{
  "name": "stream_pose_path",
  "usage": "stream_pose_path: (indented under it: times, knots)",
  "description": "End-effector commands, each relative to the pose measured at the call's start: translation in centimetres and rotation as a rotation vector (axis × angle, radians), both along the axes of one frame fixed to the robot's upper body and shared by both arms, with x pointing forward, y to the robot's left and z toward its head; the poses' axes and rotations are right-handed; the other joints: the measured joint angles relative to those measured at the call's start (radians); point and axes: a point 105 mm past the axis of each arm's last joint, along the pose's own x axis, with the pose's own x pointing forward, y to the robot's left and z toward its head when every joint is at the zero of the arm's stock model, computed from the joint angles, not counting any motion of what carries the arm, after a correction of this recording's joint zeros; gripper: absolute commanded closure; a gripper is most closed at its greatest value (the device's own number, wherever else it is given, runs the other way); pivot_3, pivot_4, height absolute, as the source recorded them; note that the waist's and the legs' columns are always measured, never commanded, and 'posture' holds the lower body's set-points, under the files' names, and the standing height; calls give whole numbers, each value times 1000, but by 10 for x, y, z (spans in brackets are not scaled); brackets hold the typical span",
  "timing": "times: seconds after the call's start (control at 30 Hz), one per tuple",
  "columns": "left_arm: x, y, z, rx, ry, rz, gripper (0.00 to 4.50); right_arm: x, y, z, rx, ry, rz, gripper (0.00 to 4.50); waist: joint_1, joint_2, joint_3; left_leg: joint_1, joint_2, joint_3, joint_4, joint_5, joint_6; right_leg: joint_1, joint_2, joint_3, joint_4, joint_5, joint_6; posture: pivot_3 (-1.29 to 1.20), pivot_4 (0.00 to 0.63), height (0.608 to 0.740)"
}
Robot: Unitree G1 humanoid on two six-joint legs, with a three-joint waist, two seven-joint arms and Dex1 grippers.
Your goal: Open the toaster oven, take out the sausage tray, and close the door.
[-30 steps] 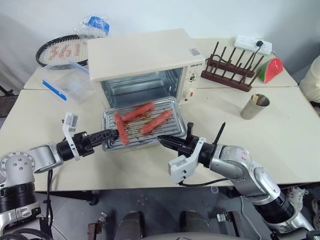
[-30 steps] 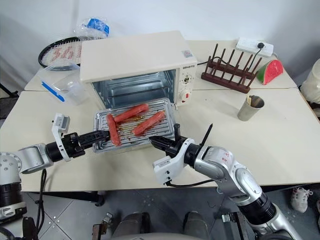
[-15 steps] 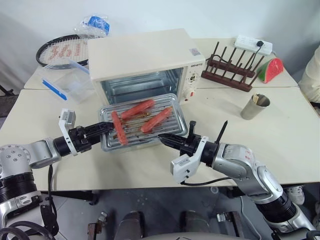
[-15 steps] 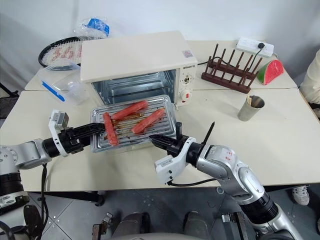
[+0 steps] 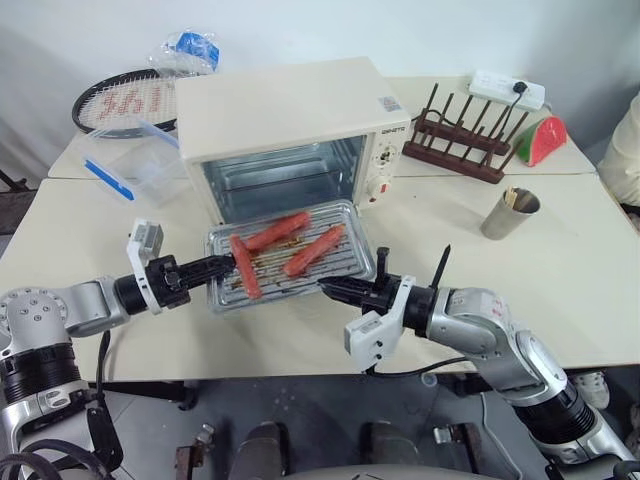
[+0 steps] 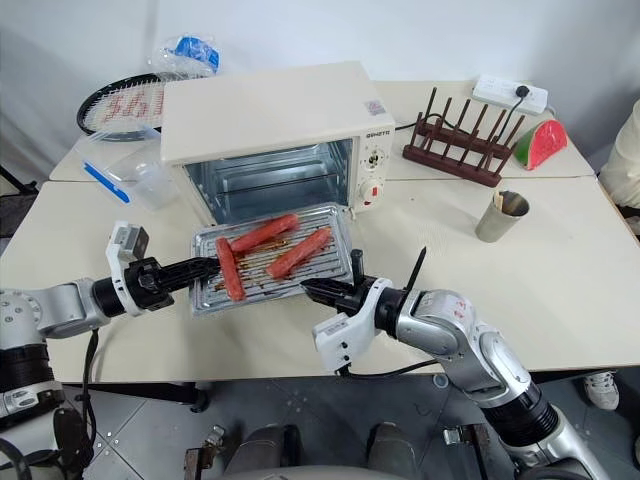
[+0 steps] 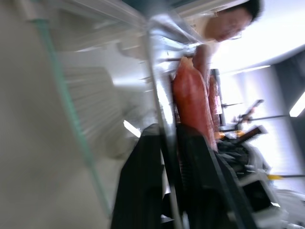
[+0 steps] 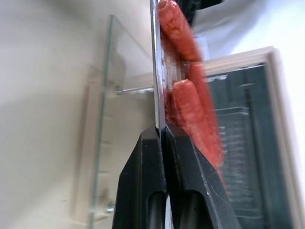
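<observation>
Two grippers pinch the sausage tray point(image 5: 290, 265): left gripper point(image 5: 216, 266) clamped on its left rim, right gripper point(image 5: 330, 289) on the front edge. Tray hangs above the lowered door point(image 8: 102, 119), outside the toaster oven point(image 5: 290, 125). Advisable: carry level, or sausages point(image 5: 314, 249) roll.

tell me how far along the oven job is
Done: the door is down and the toaster oven stands open. In hand: both grippers, left and right, pinch the sausage tray in front of the opening. Left: set it down, close the door.
</observation>
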Motion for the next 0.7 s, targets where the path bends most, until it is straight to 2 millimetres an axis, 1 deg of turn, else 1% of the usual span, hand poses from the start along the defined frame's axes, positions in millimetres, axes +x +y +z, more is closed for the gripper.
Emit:
stream_pose_path:
  times: [0.03,0.13,0.3,0.47,0.5,0.63,0.67,0.7]
  knots:
    - [-3,-1,3,45,-10,-4,4479,-10,4,26,112,-34,60,4500,0,0,0,0,0,0,0,0,0,0,0,0,0,0,0,0,150,740]
    - [-5,-1,3,51,-6,-3,4479,-9,2,24,113,-24,55,4500,0,0,0,0,0,0,0,0,0,0,0,0,0,0,0,0,150,740]
    - [-7,2,-4,63,34,2,4479,-10,2,23,94,-4,75,4500,0,0,0,0,0,0,0,0,0,0,0,0,0,0,0,0,150,740]
    - [-8,2,-6,39,50,13,4500,-11,0,25,58,12,99,3168,0,0,0,0,0,0,0,0,0,0,0,0,0,0,0,0,150,740]
    - [-8,2,-7,36,52,15,4500,-12,-1,24,54,32,106,2796,0,0,0,0,0,0,0,0,0,0,0,0,0,0,0,0,150,740]
    - [-8,1,-9,19,65,21,4500,-21,-13,22,-3,107,150,1480,1,0,0,0,0,0,0,0,0,0,0,1,0,0,0,0,150,740]
    - [-8,2,-9,18,67,22,4500,-22,-15,22,-8,114,156,1238,2,-1,0,0,0,0,0,0,0,0,0,1,0,0,0,0,150,740]
    - [-8,2,-10,17,69,24,4500,-25,-19,21,-19,164,168,960,2,-1,0,0,0,0,0,0,0,0,0,1,0,0,0,0,150,740]
